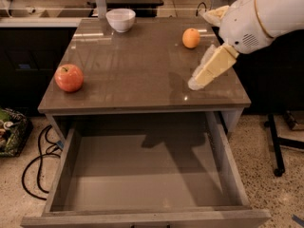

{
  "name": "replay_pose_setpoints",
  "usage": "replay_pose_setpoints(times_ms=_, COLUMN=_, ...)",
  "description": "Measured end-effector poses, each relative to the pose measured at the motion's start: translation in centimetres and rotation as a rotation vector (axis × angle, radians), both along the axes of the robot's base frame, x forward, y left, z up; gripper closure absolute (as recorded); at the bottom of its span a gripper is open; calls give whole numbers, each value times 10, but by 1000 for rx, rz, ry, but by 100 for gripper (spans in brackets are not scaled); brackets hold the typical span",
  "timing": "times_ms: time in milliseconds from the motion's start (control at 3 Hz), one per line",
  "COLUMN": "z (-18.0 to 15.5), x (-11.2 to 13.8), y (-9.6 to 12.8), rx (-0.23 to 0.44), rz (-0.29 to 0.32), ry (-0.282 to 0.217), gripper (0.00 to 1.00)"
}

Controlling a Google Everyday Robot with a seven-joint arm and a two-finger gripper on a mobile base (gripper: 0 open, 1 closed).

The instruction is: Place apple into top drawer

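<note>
The apple (69,77) is round and red-orange and sits on the tabletop near its front left corner. The top drawer (142,194) is pulled fully open below the table's front edge, with a flat grey bottom that holds nothing. My gripper (202,77) comes in from the upper right on a white arm and hangs over the right side of the tabletop, far to the right of the apple.
A small orange fruit (191,38) lies at the back right of the grey table (137,65), close behind my gripper. A white bowl (120,19) stands at the back. Black cables (35,160) lie on the floor at left. A black stand (275,141) is at right.
</note>
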State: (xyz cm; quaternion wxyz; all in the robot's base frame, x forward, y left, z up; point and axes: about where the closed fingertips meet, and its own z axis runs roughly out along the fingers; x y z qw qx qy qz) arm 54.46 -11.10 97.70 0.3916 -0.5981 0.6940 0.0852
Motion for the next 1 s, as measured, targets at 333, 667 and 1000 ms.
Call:
replay_pose_setpoints(times_ms=333, z=4, x=36, y=46, rx=237, rz=102, ry=-72, gripper=0)
replay_pose_setpoints(times_ms=667, z=2, x=54, y=86, rx=379, rz=160, ry=-86, gripper=0)
replay_pose_setpoints(times_ms=1000, z=2, x=54, y=86, rx=379, rz=160, ry=-86, gripper=0)
